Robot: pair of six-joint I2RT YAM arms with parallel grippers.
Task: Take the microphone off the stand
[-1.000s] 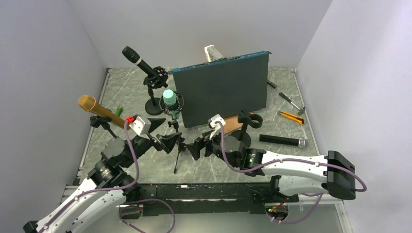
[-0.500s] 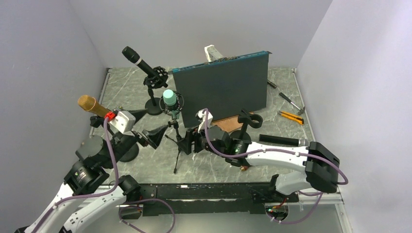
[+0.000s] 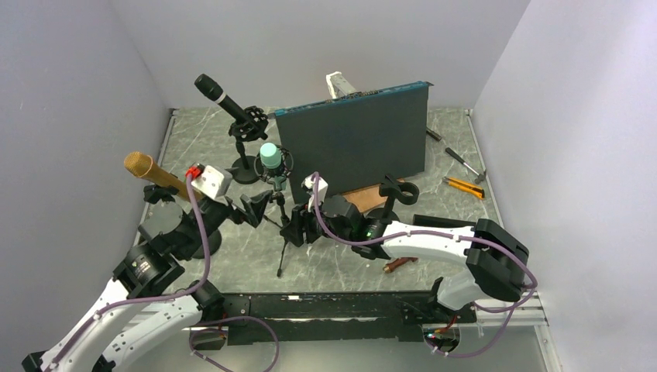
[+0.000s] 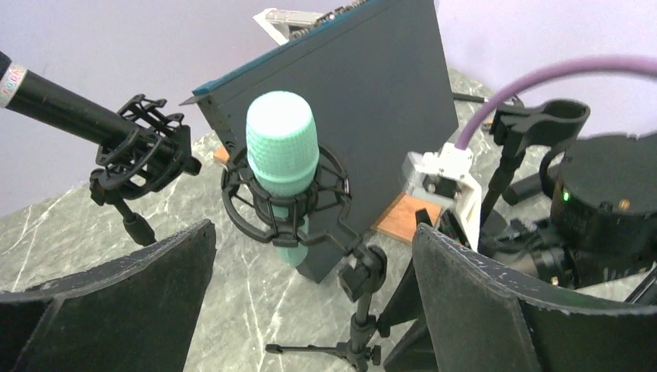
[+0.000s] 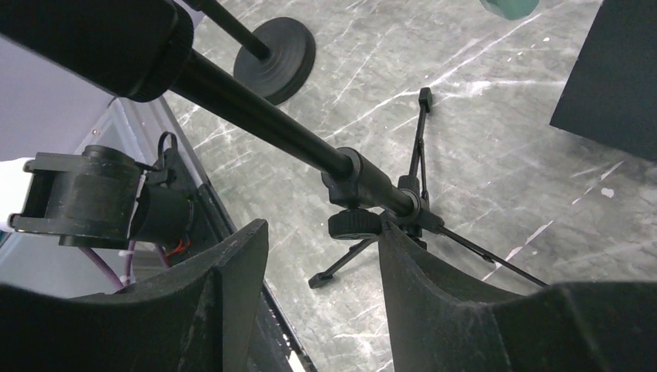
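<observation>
We've got our left fingers (image 4: 116,310) spread wide facing the mint microphone (image 4: 282,147), right fingers (image 5: 225,310) open either side of its stand (image 5: 364,190).

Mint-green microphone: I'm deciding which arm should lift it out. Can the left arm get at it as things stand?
Probably yes. The left pincer is open and faces the mint-green microphone in its shock mount, with nothing between them. The right pincer sits lower, around the stand pole.

we see a grey marbled table (image 3: 457,132); on it stand a tripod stand (image 3: 283,252) at centre, a round-based stand (image 3: 246,172) upper left, a yellow knife (image 3: 463,186) at right.
</observation>
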